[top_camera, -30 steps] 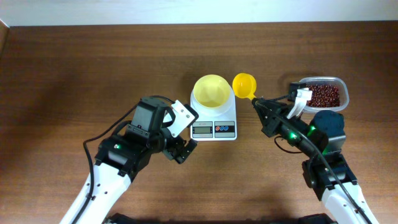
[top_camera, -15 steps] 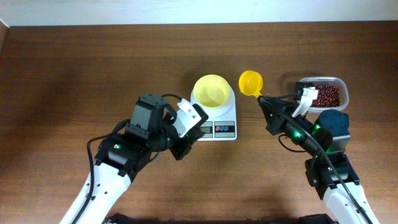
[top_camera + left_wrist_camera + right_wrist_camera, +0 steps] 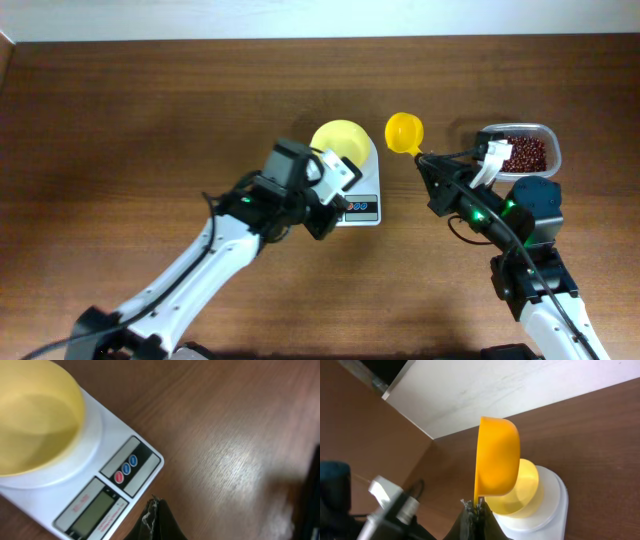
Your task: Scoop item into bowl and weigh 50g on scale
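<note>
Since the earlier overhead frame, the left arm had swung in from the left. The left gripper (image 3: pixel 326 214) hung over the display end of the scale (image 3: pixel 364 208), and the right arm had barely shifted. In the left wrist view, the left gripper (image 3: pixel 154 519) appeared pressed together on nothing, just off the front edge of the scale (image 3: pixel 131 466). The right gripper (image 3: pixel 426 162) pinched the handle of the scoop (image 3: pixel 404 133), which looked empty and sat beside the bowl (image 3: pixel 338 142). The bowl rested on the scale platform and held nothing. All the beans (image 3: pixel 522 152) remained in the tub (image 3: pixel 549 134), near the right arm.

Hazards, as judged:
- The left gripper could nudge the scale and shift the bowl.
- Any load it put on the platform would falsify the reading.
- A tilted scoop would spill beans in transit.

Count: one bowl, one scale, one scoop and one tub. The scale had three buttons, one red and two blue. The beans were too many to count.
</note>
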Motion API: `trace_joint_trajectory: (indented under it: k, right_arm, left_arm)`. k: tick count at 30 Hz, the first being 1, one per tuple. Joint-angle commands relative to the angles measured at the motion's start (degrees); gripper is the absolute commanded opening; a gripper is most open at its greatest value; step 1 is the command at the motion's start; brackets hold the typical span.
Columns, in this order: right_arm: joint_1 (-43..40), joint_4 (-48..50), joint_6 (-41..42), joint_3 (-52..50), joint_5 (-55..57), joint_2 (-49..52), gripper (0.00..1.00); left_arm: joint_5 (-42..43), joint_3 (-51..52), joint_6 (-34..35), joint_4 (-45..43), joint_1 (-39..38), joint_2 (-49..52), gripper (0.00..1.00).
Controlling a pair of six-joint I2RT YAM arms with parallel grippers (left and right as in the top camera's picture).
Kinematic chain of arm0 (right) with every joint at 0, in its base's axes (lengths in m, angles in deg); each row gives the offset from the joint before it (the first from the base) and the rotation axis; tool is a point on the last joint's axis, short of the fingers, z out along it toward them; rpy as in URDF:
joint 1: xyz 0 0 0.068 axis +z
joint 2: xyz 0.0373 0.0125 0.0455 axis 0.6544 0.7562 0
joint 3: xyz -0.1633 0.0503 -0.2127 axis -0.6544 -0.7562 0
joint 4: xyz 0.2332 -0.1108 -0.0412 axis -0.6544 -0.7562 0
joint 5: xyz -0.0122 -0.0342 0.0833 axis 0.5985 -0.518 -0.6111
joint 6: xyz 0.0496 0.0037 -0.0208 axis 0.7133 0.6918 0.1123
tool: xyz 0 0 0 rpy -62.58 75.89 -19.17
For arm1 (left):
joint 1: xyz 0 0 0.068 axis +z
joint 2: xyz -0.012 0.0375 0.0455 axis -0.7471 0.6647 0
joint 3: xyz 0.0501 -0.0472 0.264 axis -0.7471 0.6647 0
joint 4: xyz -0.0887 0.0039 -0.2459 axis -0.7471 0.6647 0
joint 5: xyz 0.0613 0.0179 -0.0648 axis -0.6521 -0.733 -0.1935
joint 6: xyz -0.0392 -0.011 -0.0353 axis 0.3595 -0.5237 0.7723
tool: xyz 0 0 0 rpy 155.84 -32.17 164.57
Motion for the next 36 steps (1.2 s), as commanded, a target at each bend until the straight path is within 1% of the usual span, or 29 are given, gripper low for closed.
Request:
trace_joint_trajectory:
  k: [1,2,4,6,8,11,17,20,30,36]
  right_arm:
    - [-0.4,0.3,-0.8,0.6,4.4,-0.7,0.04]
    - [-0.4,0.3,-0.8,0.6,4.9,-0.7,0.04]
    - [-0.4,0.3,-0.8,0.6,6.1,-0.7,0.04]
    - [-0.4,0.3,-0.8,0.6,6.3,-0.7,0.04]
    - [-0.4,0.3,-0.8,0.6,7.5,-0.7,0.04]
    - [-0.4,0.3,-0.8,0.6,12.1,-0.7,0.04]
    - [-0.4,0.3,-0.8,0.6,15.3,-0.7,0.04]
    - [-0.4,0.2,-0.8,0.6,16.5,-0.7,0.04]
    - [-0.4,0.2,-0.8,0.6,16.5,-0.7,0.04]
    - [-0.4,0.2,-0.8,0.6,16.5,-0.7,0.04]
  left_arm:
    - [-14.5,-1.0,0.8,-1.4,-6.2,3.9,0.0]
    - [-17.4,-1.0,0.8,-2.3,-7.6,4.8,0.0]
    - [-23.5,-1.0,3.4,-4.4,-9.6,6.5,0.0]
    - [-26.4,-1.0,6.0,-6.3,-9.9,7.9,0.0]
    - [-26.6,-1.0,6.4,-7.6,-9.9,9.5,0.0]
    - [-28.2,-1.0,9.2,-9.9,-9.9,11.9,0.0]
    - [-28.3,-1.0,9.3,-11.6,-9.9,14.3,0.0]
    - [-28.1,-1.0,7.5,-11.6,-10.0,15.5,0.0]
    - [-28.1,-1.0,6.6,-13.2,-10.0,19.0,0.0]
    - [-28.1,-1.0,4.1,-14.2,-10.3,21.2,0.0]
